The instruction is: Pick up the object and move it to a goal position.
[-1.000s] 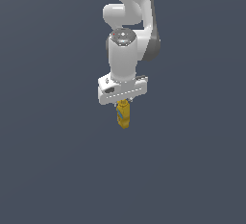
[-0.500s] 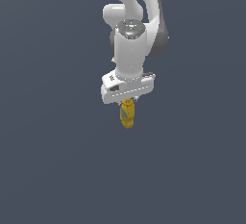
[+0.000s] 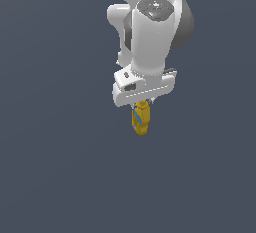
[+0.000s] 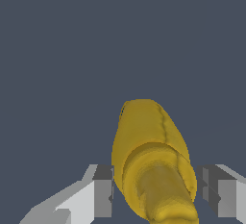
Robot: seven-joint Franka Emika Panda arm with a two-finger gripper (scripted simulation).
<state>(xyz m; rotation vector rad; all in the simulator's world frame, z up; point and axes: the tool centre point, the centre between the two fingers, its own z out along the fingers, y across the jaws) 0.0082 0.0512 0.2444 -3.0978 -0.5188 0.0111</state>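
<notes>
The small yellow bottle (image 3: 140,120) with a blue label patch hangs below my white gripper (image 3: 142,104) in the exterior view, its cap end up between the fingers and its body pointing down. The gripper is shut on it and holds it in the air. In the wrist view the bottle (image 4: 151,160) fills the space between the two grey fingertips (image 4: 103,192), which press on its narrow cap end. The fingers are mostly hidden behind the gripper's body in the exterior view.
The white arm (image 3: 152,32) rises above the gripper toward the top of the exterior view. Around it there is only a plain dark grey-blue background.
The arm with the bottle has moved toward the exterior view's right, and looks larger. The bottle stays held the same way.
</notes>
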